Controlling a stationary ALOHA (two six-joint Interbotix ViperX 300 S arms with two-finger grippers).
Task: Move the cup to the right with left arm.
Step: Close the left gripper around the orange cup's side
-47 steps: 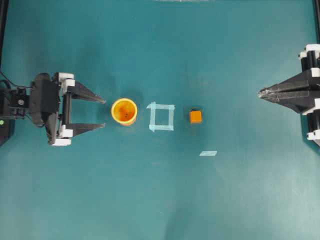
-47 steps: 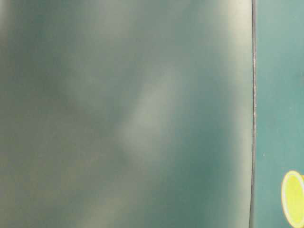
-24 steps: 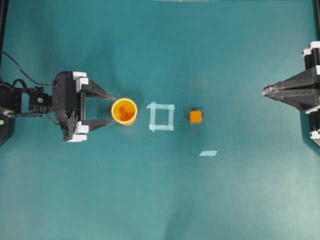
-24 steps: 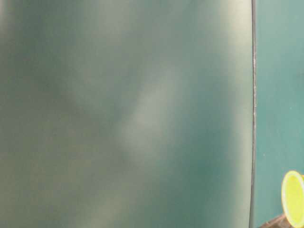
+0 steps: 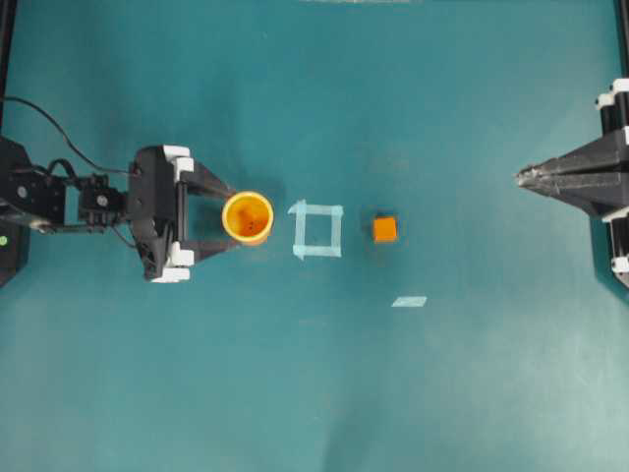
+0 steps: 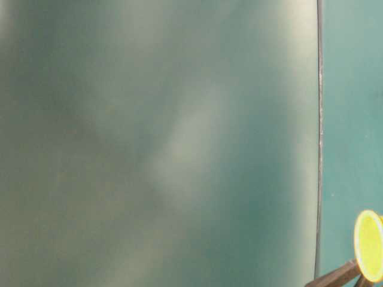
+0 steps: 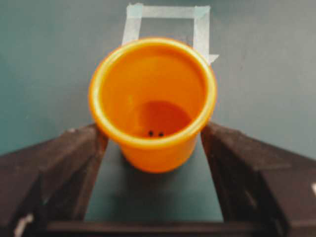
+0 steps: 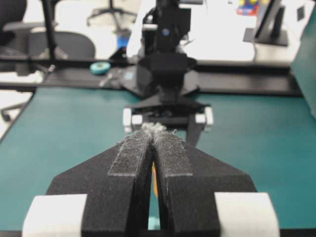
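The cup stands upright on the teal table, left of centre, orange inside with a yellow rim. My left gripper is open, and its two black fingertips flank the cup's left half. In the left wrist view the cup fills the gap between the fingers, which sit close by its rim on both sides. Whether they touch it I cannot tell. The table-level view catches only the cup's rim and a fingertip. At the right edge my right gripper is shut and holds nothing; the right wrist view shows its pads pressed together.
Just right of the cup a pale tape square is stuck to the table, also seen beyond the cup in the left wrist view. A small orange cube sits further right. A loose tape strip lies below it.
My left gripper has advanced to the right, from a gap short of the cup to having its open fingers on either side of it. The cup has barely shifted. The right arm has hardly moved.
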